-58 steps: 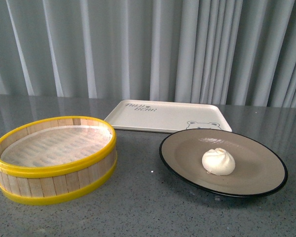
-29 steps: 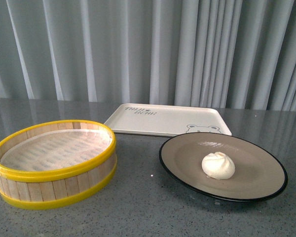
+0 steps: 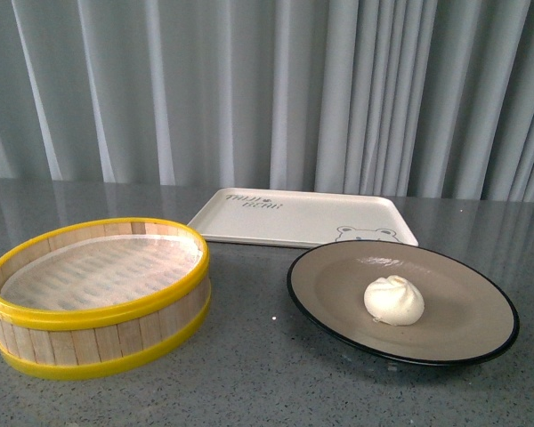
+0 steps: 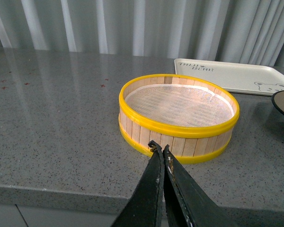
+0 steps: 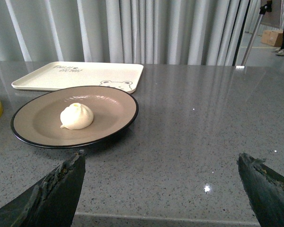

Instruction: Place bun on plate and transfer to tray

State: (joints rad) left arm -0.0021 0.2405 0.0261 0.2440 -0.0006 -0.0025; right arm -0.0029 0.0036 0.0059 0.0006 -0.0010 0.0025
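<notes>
White and pleated, the small round steamed bun (image 3: 394, 300) sits on the wide taupe black-rimmed plate (image 3: 463, 307), in front of the cream rectangular tray (image 3: 311, 218). The right gripper (image 5: 161, 156), spread wide and empty, hangs short of the plate. The left gripper (image 4: 159, 146), pinched together, is near the yellow-rimmed wooden steamer basket (image 4: 180, 142).

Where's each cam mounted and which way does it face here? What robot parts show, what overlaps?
Front: on the body between the arms, facing across the table to the curtain; steamer basket left, bun on plate right, tray behind; no arm shows.
Left wrist: on the left arm, looking past the shut left hand at the steamer basket.
Right wrist: on the right arm, looking through the open right hand at the bun on the plate.
Shared: all three show the tray; front and right wrist share bun and plate.
</notes>
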